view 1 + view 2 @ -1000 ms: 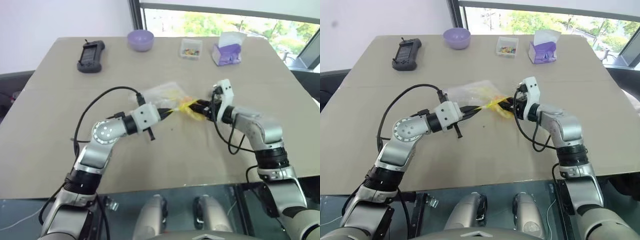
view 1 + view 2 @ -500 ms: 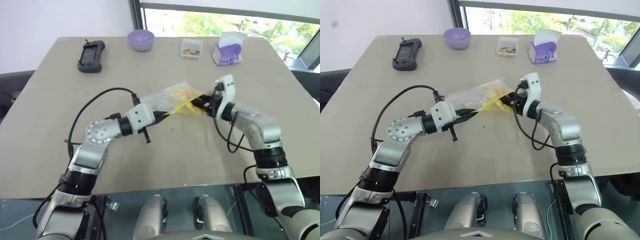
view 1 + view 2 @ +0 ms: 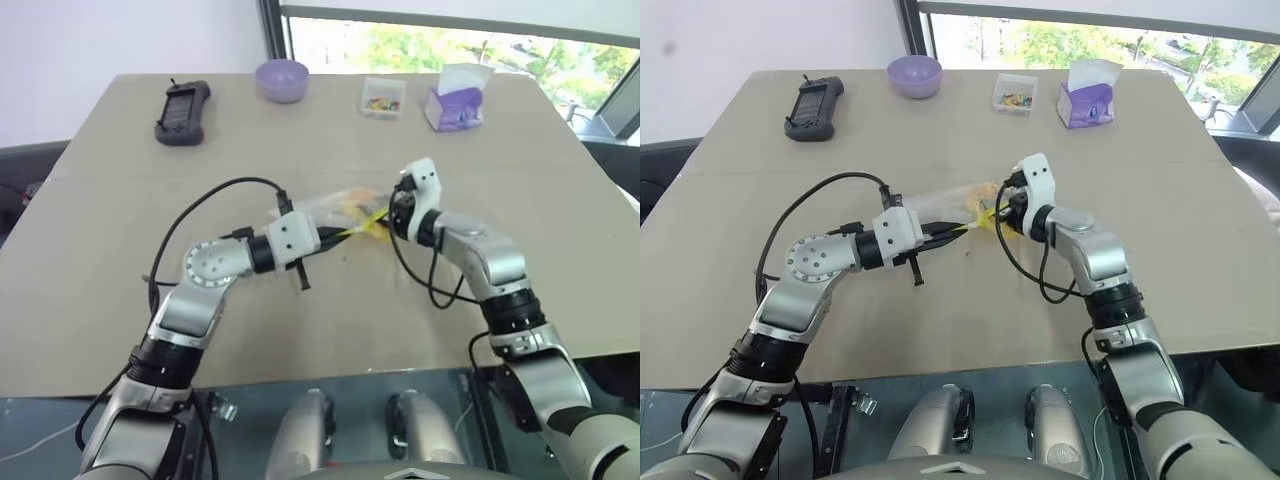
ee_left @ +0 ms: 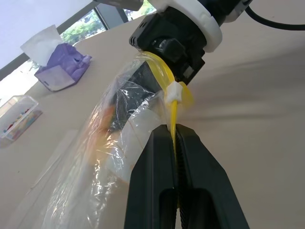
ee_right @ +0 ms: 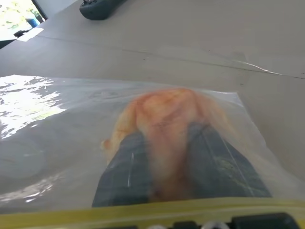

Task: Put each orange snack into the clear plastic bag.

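Table point(image 3: 100, 230), tan top, one.

Bag point(image 3: 322, 206), one: clear, crinkly, yellow seal strip point(image 4: 174, 125) along its mouth. It lies at mid-table between the two grippers, its mouth toward the right gripper.

Snack point(image 5: 164, 125), one: orange, seen through the film in the right wrist view, inside the bag, between the two dark fingers point(image 5: 126, 164) of the right gripper. A patch of orange also shows within the bag point(image 3: 985, 187) from the head.

Left gripper point(image 4: 174, 138), one: jaws pressed together on the yellow seal strip, pinching the bag's edge; nothing else in them.

Right gripper point(image 3: 392, 215), one: fingers pushed in through the bag's mouth, spread part way with the snack sitting between them; contact on both sides looks likely but the film blurs it.

Other items along the far edge, well apart from the bag, one of each:
- black handheld controller point(image 3: 181, 111), far left;
- purple bowl point(image 3: 281, 79);
- small clear box point(image 3: 382, 98) of coloured bits;
- purple tissue pack point(image 3: 455, 98), far right.
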You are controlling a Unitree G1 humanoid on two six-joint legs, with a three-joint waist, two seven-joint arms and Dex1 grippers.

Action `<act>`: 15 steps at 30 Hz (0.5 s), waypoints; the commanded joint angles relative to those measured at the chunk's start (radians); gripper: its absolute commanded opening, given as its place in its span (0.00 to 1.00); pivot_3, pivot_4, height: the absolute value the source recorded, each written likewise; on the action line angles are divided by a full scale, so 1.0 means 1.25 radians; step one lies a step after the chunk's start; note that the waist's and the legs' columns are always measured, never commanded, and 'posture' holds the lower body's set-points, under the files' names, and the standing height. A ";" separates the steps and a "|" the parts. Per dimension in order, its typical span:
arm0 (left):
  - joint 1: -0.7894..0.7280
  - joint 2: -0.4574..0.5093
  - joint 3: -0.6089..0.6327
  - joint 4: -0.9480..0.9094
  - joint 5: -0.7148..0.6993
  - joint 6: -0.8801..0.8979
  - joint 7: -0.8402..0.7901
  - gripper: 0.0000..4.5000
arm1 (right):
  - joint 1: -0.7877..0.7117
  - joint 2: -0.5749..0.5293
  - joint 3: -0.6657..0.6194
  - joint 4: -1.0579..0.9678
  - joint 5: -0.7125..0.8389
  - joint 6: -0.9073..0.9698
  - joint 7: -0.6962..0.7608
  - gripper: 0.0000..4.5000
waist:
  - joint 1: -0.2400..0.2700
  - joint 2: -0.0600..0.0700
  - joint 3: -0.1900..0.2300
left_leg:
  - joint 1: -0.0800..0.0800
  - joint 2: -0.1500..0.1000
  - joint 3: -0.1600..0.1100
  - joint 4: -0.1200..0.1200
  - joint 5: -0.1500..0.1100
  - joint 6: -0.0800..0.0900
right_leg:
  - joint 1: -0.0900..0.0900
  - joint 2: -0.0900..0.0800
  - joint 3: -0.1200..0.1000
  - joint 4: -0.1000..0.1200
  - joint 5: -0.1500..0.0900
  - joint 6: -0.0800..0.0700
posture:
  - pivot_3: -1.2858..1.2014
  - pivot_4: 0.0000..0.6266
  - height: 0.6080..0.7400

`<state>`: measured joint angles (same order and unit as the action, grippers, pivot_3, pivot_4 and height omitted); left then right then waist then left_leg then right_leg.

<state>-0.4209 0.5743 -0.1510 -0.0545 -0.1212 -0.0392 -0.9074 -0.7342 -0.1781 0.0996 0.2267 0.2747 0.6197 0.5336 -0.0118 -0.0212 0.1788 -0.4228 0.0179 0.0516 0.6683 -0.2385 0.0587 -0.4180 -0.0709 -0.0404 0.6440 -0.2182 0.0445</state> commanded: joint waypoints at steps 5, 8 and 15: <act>-0.020 -0.033 0.079 0.000 -0.039 0.149 0.101 0.00 | 0.006 -0.050 -0.014 -0.064 -0.033 -0.049 -0.002 0.61 | 0.002 0.000 0.000 | 0.000 0.000 0.000 0.000 0.000 0.000 | 0.000 0.000 0.000 0.000 0.000 0.000 | 0.52 0.24 1.00; -0.044 -0.048 0.095 0.015 -0.043 0.186 0.134 0.00 | 0.028 -0.084 -0.020 -0.116 -0.027 -0.056 0.019 0.61 | 0.002 0.000 0.000 | 0.000 0.000 0.000 0.000 0.000 0.000 | 0.000 0.000 -0.001 0.000 0.000 0.000 | 0.52 0.24 1.00; -0.107 -0.066 0.123 0.042 -0.065 0.244 0.162 0.00 | 0.125 -0.187 -0.025 -0.269 -0.026 -0.108 0.078 0.61 | -0.002 0.000 0.000 | -0.001 -0.001 -0.001 0.000 0.000 0.000 | -0.001 0.000 -0.001 -0.001 0.000 0.000 | 0.52 0.24 1.00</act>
<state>-0.5208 0.4964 -0.0073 0.0123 -0.1877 0.2646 -0.7110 -0.5876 -0.4007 0.0918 -0.0319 0.2301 0.5100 0.6232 -0.0138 -0.0210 0.1789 -0.4244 0.0174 0.0512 0.6686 -0.2385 0.0588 -0.4187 -0.0709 -0.0408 0.6431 -0.2181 0.0449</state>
